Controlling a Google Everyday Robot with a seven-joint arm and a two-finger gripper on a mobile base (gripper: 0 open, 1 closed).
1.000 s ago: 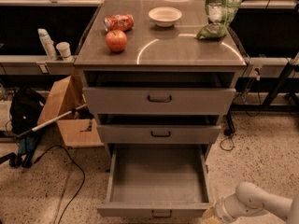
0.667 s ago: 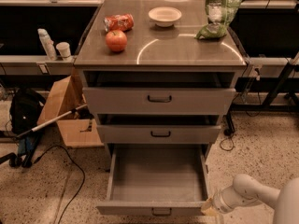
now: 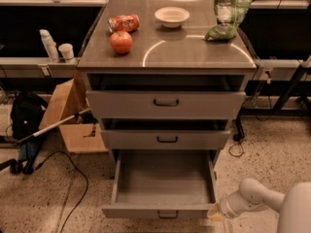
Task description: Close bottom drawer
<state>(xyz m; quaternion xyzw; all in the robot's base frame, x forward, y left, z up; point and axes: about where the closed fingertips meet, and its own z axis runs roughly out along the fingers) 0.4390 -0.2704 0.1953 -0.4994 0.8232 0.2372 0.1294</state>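
The bottom drawer (image 3: 164, 182) of the grey metal cabinet is pulled far out, its deep grey tray empty. Its plain front (image 3: 160, 211) with a small black loop handle (image 3: 167, 215) sits near the bottom edge of the camera view. My white arm comes in from the lower right, and my gripper (image 3: 215, 212) is at the drawer front's right corner, close to or touching it. The middle drawer (image 3: 165, 139) and top drawer (image 3: 166, 103) stand slightly out.
On the cabinet top (image 3: 194, 52) lie a red apple (image 3: 121, 41), a red drink can (image 3: 123, 22), a white bowl (image 3: 172, 16) and a green chip bag (image 3: 226, 13). A cardboard box (image 3: 73, 115), a black bag (image 3: 26, 115) and cables lie on the floor to the left.
My arm has moved left, bringing the gripper from the lower right to the drawer front's right corner. The drawer has moved in slightly.
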